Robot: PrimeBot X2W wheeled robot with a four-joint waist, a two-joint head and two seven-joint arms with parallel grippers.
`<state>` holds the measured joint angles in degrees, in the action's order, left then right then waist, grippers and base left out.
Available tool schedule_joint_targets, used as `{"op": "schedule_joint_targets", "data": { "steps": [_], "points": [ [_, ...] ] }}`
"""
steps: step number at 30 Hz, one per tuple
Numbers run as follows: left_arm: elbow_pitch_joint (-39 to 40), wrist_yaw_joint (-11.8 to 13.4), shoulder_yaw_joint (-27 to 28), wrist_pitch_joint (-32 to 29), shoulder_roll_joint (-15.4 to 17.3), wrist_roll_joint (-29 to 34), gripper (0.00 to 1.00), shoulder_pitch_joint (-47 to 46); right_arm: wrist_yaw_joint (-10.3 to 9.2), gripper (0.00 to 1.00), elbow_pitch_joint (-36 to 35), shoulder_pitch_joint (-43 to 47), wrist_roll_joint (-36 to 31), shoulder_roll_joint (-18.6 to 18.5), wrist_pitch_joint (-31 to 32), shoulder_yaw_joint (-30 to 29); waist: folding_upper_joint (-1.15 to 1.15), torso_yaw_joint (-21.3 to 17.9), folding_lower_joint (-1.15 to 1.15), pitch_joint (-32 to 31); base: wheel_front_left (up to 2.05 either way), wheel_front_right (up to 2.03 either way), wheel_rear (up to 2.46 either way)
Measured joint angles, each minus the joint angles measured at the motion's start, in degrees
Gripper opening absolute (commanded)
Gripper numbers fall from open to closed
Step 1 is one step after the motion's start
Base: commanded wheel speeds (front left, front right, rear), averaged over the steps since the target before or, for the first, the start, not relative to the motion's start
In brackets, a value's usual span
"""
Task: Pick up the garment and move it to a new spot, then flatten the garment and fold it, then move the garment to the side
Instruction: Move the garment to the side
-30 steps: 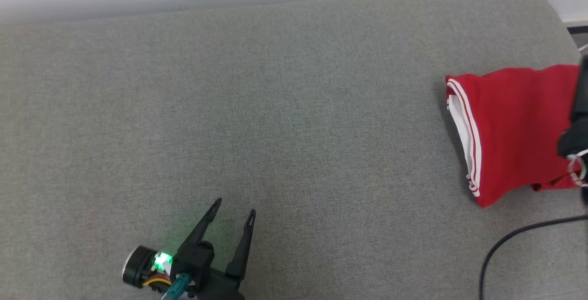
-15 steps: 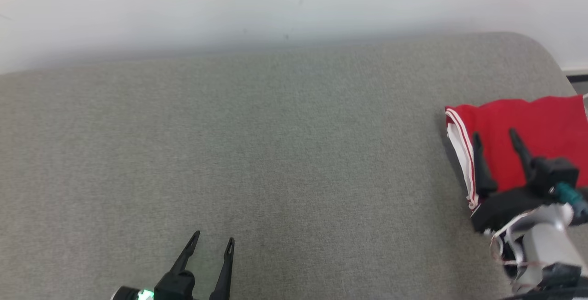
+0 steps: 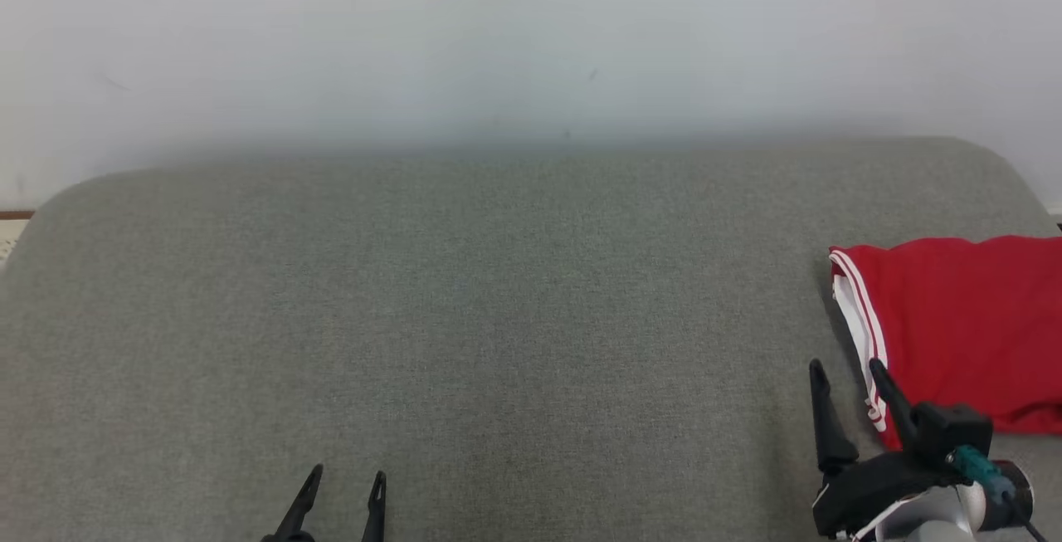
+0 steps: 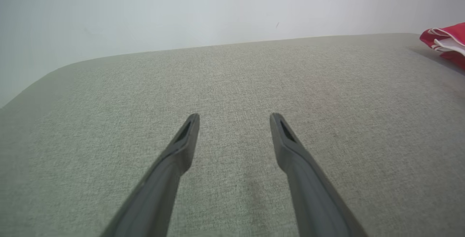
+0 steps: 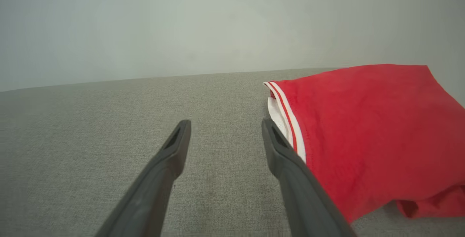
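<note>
- Right tool: sitting at lower right of head view, fingers pointing toward wall, jaws standing wide apart, gripping nothing. Its right finger is lying just beside garment's striped hem; contact unclear.
- Left tool: showing at lower left, fingers pointing same way, jaws spread wide, empty, well apart from garment.
- Red garment: lying folded at right end of grey fabric-covered counter, white-striped hem facing left.
</note>
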<state>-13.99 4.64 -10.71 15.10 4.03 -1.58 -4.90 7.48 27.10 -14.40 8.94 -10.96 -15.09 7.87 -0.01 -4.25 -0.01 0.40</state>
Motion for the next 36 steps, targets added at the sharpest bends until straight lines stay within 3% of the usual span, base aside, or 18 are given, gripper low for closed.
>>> {"op": "schedule_joint_targets", "data": {
  "steps": [36],
  "points": [
    [-0.5, -0.1, 7.6, 0.0, -0.9, -0.3, 1.0, 3.5, 0.0, 1.0, -0.3, 5.8, -0.2, 2.8, 0.0, 2.3, 0.01, 0.8, 0.01, -4.9, 0.0, 0.0, 0.0]
  ]
}}
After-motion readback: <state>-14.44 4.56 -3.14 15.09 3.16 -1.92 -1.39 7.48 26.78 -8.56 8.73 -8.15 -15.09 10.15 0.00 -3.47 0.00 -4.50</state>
